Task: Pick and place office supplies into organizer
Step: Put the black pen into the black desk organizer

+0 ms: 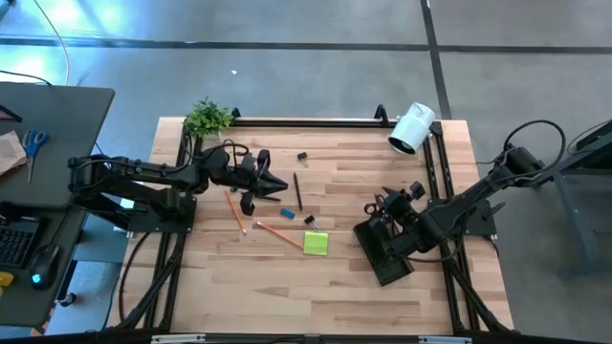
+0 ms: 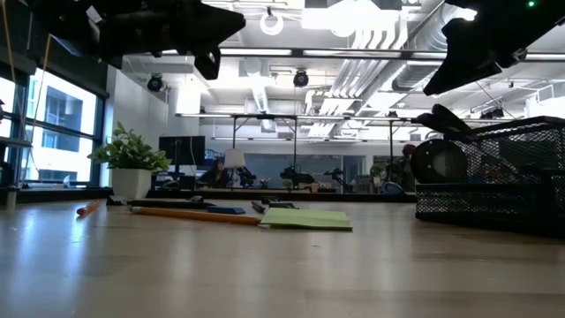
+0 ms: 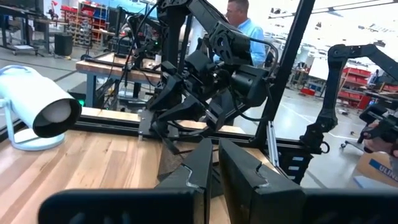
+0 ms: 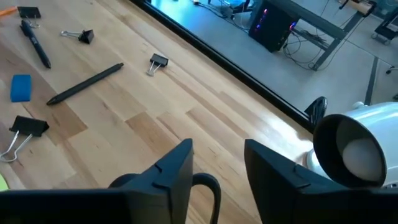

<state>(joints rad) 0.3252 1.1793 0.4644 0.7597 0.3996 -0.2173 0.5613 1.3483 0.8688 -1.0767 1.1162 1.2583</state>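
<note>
Item: organizer (image 1: 384, 250), black mesh, lying on the desk (image 1: 382, 296) directly under the right gripper (image 4: 217, 165). Its fingers (image 4: 171, 171) are parted, with a grey loop, probably a scissors handle (image 4: 208, 186), between them; whether it is gripped cannot be told.

Item: loose supplies, well beyond those fingers: dark pen (image 4: 84, 83), blue piece (image 4: 20, 87), black clips (image 4: 155, 62), lime-green pad (image 1: 316, 243), orange pencil (image 1: 278, 233).

Item: left gripper (image 1: 273, 183), fingers closed and empty, above the supplies.

Handling note: the step looks like release into the organizer; best to open fully and lift straight up, so nothing is dragged out.
</note>
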